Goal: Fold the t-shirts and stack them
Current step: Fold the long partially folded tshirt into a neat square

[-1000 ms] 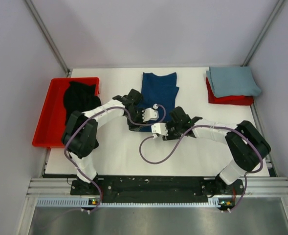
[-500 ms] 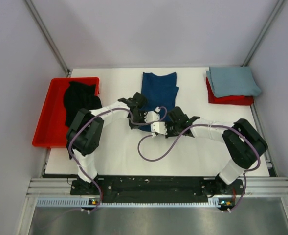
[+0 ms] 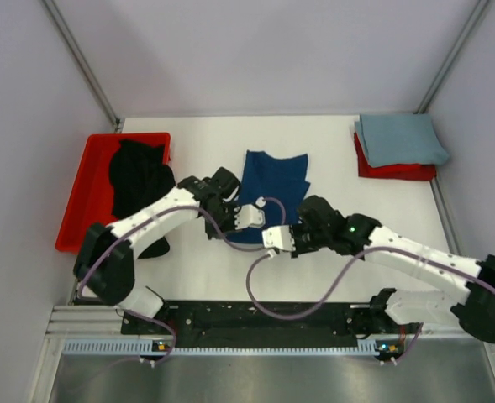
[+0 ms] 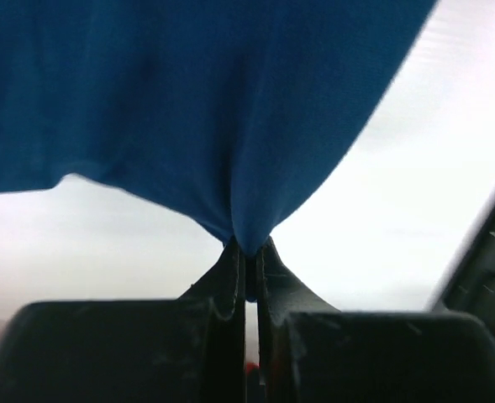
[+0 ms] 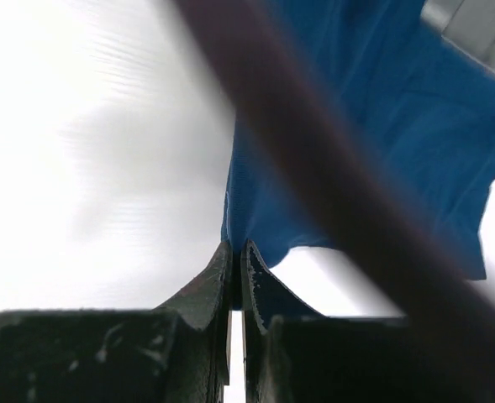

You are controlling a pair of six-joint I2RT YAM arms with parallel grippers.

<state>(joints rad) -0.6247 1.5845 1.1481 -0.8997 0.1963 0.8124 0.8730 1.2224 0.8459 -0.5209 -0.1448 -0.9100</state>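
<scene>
A dark navy blue t-shirt [image 3: 276, 172] lies partly folded in the middle of the white table [image 3: 197, 143]. My left gripper [image 4: 247, 248] is shut on a pinch of its near left edge [image 4: 230, 126], and the cloth hangs down from the tips. My right gripper [image 5: 237, 248] is shut on its near right edge [image 5: 356, 126]. From above, both grippers [image 3: 237, 206] [image 3: 293, 225] sit at the shirt's near edge and hide it. A black t-shirt [image 3: 138, 172] lies crumpled in the red tray [image 3: 79, 201]. A pale grey-blue t-shirt [image 3: 398, 138] lies folded at the back right.
The grey-blue shirt rests on a folded red cloth [image 3: 394, 171]. The black shirt spills over the tray's near right rim. A purple cable [image 3: 264, 290] loops over the table's near part, and another crosses the right wrist view. Grey walls enclose the table on three sides.
Both grippers went from open to shut on the navy shirt's near edge. The shirt has been drawn toward the near side; its far edge sits lower in the view. The right arm has stretched out.
</scene>
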